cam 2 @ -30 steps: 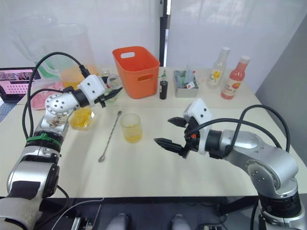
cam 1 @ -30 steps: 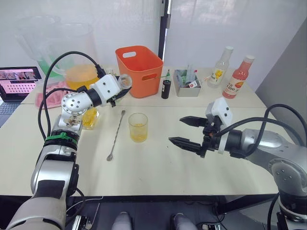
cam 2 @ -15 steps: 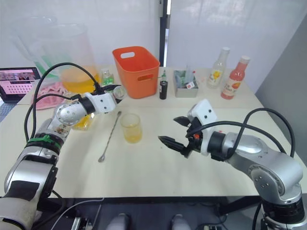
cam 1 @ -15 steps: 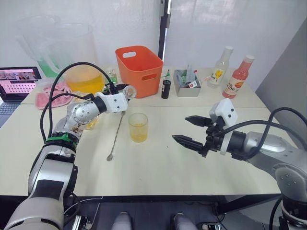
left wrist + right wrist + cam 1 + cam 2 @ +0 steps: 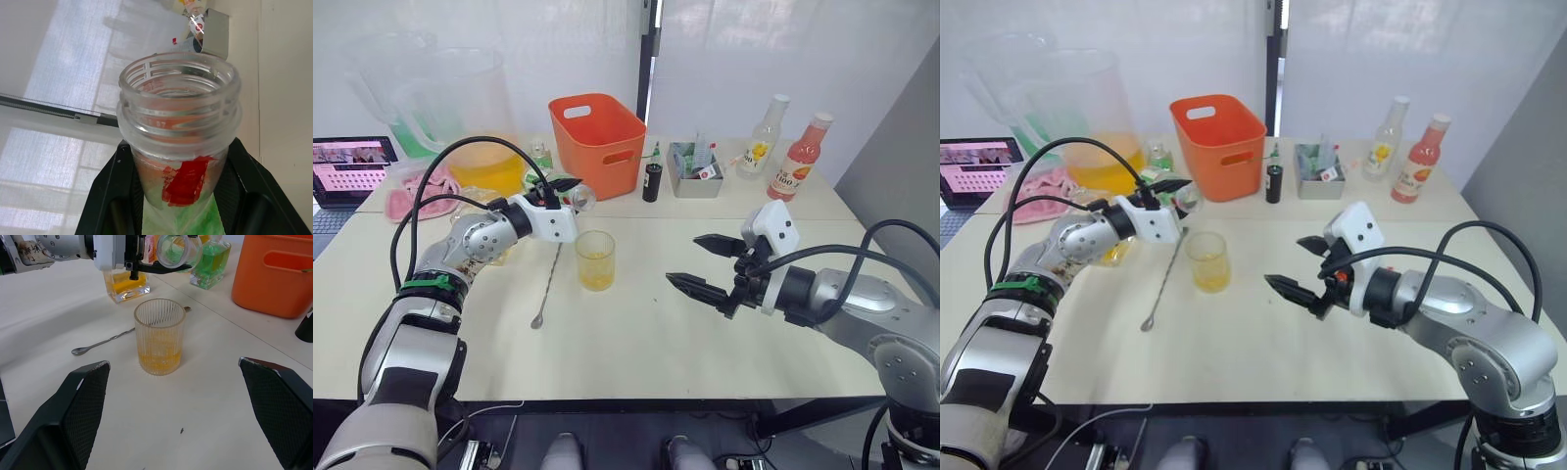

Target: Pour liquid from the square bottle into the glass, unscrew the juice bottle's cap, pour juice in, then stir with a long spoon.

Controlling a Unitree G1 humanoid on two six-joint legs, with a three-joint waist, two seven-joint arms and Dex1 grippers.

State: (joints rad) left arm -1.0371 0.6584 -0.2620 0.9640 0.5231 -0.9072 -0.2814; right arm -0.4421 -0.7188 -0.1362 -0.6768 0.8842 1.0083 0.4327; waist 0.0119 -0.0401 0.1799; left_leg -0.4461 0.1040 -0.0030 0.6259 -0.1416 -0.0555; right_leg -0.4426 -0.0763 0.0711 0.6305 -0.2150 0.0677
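The left gripper (image 5: pixel 181 215) has its fingers clamped on the neck of the juice bottle (image 5: pixel 180 142), which is tipped over with its open mouth pointing toward the glass (image 5: pixel 595 259). The bottle mouth is above and just beside the rim of the glass, not touching it. The glass stands on the desk (image 5: pixel 636 343) and holds a low layer of yellow-orange liquid (image 5: pixel 159 360). The long spoon (image 5: pixel 549 277) lies flat on the desk, just left of the glass. The square bottle (image 5: pixel 126 285) stands behind the left arm. Whether juice flows now, I cannot tell. The right gripper (image 5: pixel 707 264) is right of the glass, its fingers wide apart and empty.
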